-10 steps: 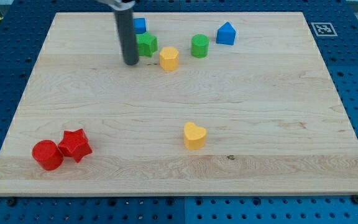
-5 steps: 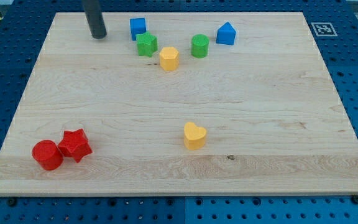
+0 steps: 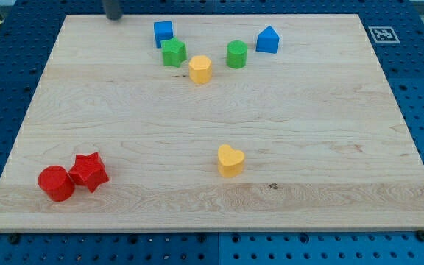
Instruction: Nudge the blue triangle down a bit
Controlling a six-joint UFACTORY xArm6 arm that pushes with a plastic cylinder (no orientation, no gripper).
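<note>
Counter: pale wooden board [image 3: 212, 132] on blue pegboard
Tip: my tip [image 3: 113, 17] at the view's top edge — well left of blue triangle [image 3: 268, 40]
Jaws: none — a bare rod
Neighbour: green cylinder [image 3: 235, 54] just left of the triangle

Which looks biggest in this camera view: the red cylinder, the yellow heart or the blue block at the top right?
1. red cylinder
2. yellow heart, only slightly smaller
3. blue block

Both bigger ones lie nearer the view's bottom, probably closer to the camera, so true sizes may match.
</note>
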